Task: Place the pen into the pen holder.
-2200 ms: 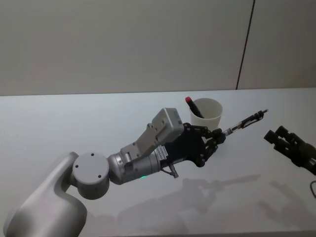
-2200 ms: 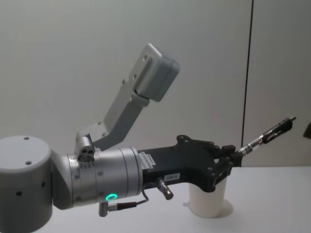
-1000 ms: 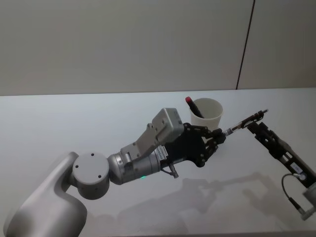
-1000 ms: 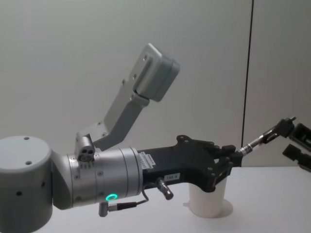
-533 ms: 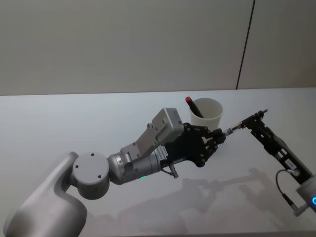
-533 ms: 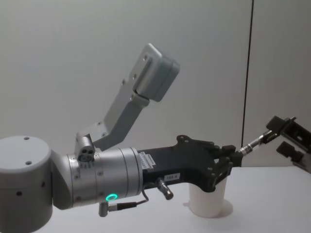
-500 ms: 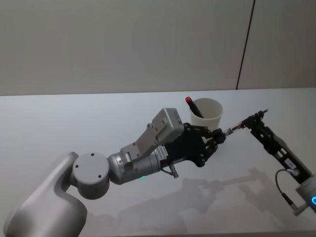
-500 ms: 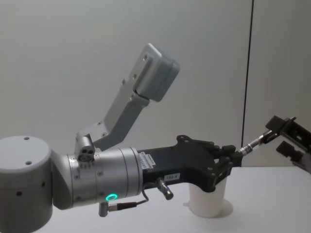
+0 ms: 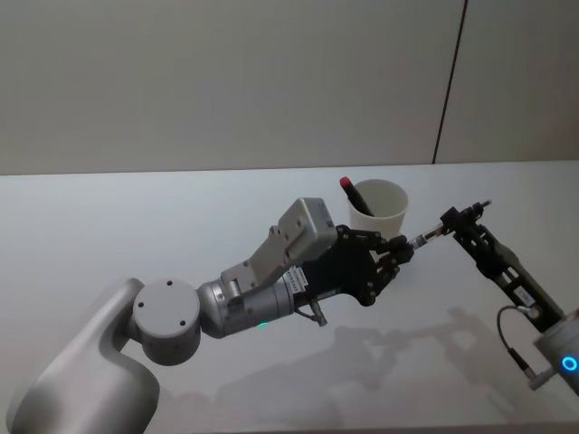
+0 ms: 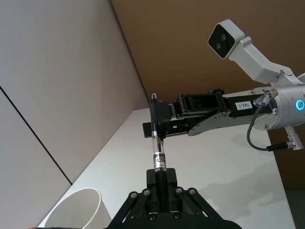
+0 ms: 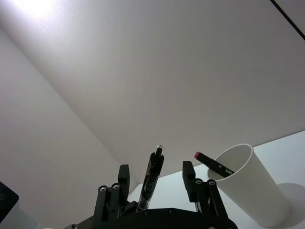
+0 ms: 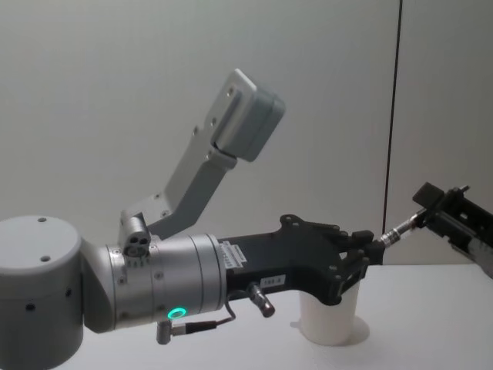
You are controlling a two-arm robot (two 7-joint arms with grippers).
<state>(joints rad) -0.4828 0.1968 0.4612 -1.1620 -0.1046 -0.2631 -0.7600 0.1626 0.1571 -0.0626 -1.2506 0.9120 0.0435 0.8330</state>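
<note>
Pen [image 9: 445,225] clamped in left gripper [image 9: 399,250], slanting up-right between right gripper's [image 9: 459,221] apart fingers, right of paper cup [image 9: 380,209].

Most of my views are evenly lit and soft, with no harsh glare. Faint grey shadows of my arms fall on the table [image 9: 407,348] toward me. A bright patch washes out one corner of my right wrist view

Grey arm [image 9: 163,330], black fingers [image 9: 391,258], green light.
</note>
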